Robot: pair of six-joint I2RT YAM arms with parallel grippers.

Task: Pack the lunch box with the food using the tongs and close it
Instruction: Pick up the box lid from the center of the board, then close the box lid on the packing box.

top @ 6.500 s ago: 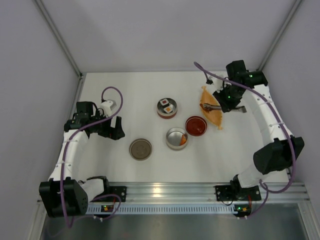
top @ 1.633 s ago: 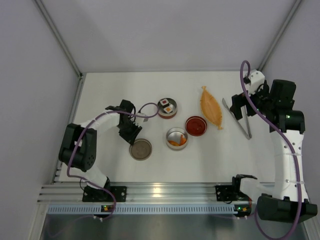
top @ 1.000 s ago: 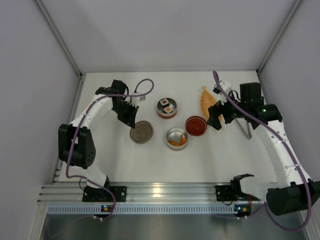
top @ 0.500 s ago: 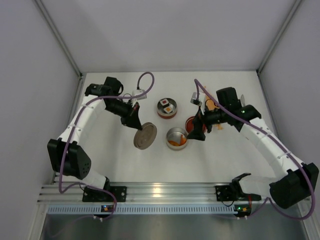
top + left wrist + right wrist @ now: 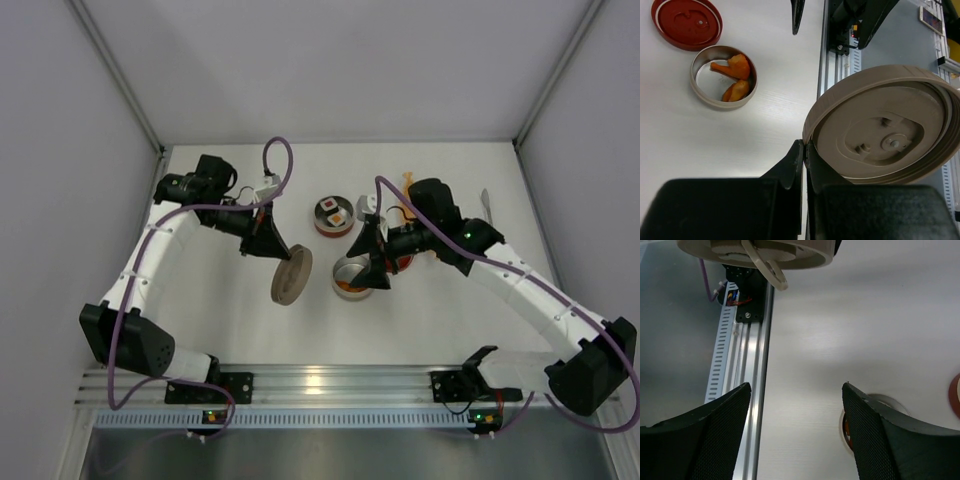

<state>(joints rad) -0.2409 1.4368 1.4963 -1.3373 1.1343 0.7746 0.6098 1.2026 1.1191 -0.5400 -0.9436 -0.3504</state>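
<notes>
**Risk note: brown lid pinched by its rim, arms close together, tongs lying free.**
Left jaws are pressed together on the rim of the brown lid (image 5: 885, 125), which hangs tilted above the tabletop (image 5: 200, 300), nearer the middle than the left edge. So thin a pinch may let it swivel or drop. Right jaws are spread with nothing between them, over the tin (image 5: 724, 76) of orange chunks (image 5: 737, 67) mid-tabletop. With the arms this near, the lid could strike the right arm. The red lid (image 5: 687, 22) sits just beside that tin. The tin (image 5: 334, 215) holding the two white blocks (image 5: 333, 209) stands uncovered toward the far edge. The tongs (image 5: 487, 205) lie near the right edge. Judged: a lid set down askew could jam.
</notes>
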